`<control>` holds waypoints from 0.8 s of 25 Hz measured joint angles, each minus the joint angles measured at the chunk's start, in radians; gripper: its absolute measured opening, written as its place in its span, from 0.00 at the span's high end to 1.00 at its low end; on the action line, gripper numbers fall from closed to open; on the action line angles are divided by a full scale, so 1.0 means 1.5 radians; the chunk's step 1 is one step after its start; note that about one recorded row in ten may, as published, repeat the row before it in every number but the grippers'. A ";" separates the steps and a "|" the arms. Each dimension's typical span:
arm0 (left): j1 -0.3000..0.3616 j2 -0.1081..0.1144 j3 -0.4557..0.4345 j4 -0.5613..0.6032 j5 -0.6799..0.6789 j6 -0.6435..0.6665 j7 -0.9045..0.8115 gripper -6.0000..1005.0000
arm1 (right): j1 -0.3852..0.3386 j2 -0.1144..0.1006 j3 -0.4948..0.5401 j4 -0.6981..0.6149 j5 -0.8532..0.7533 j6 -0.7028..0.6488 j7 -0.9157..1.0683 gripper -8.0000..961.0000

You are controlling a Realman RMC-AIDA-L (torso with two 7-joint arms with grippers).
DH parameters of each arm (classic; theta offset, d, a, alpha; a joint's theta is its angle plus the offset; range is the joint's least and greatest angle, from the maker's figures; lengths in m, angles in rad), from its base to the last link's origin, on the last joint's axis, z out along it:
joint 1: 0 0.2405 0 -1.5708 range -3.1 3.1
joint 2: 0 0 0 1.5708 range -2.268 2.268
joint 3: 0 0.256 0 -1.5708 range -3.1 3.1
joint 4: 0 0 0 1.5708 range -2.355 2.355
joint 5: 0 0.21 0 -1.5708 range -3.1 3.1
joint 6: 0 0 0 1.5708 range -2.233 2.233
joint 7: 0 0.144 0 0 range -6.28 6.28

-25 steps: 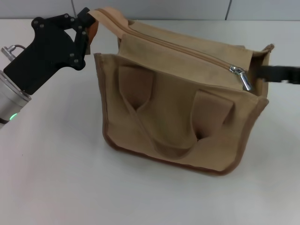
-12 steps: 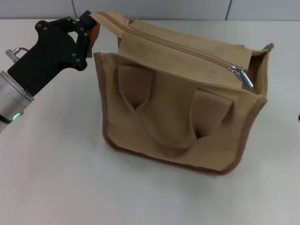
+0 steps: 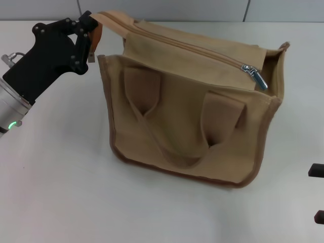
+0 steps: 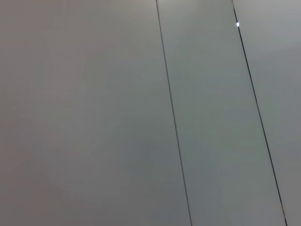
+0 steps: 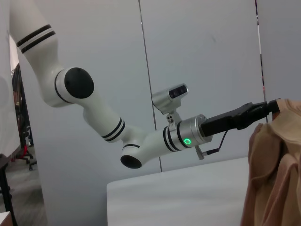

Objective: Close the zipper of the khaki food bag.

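The khaki food bag point(image 3: 187, 116) stands upright on the white table, its two strap handles hanging down its front. The zipper point(image 3: 197, 48) runs along the top, and its silver pull tab point(image 3: 254, 76) lies near the right end, with a short gap of the bag's mouth beyond it. My left gripper point(image 3: 90, 28) is shut on the fabric tab at the zipper's left end. It also shows in the right wrist view point(image 5: 270, 107), holding the bag point(image 5: 275, 179). Of my right gripper point(image 3: 317, 193), only two dark fingertips show at the lower right edge, apart, low and away from the bag.
The white table point(image 3: 61, 192) spreads around the bag, with a grey panelled wall point(image 3: 167, 7) behind it. The left wrist view shows only wall panels point(image 4: 94, 113).
My right gripper has drawn back from beside the pull tab, out to the lower right edge. The bag has shifted slightly left. My left gripper still holds the end tab.
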 joint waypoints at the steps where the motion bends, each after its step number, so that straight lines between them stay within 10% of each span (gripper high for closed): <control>1: 0.001 0.000 0.001 0.000 0.001 0.000 0.005 0.89 | 0.000 0.000 0.000 0.000 0.000 0.000 0.000 0.26; 11: 0.030 0.004 0.017 0.060 0.018 0.005 -0.048 0.88 | 0.017 0.001 0.001 0.003 -0.003 0.009 0.002 0.26; 20: 0.079 0.025 0.025 0.284 0.139 0.027 -0.366 0.50 | 0.029 0.002 0.000 0.025 -0.004 0.030 0.004 0.26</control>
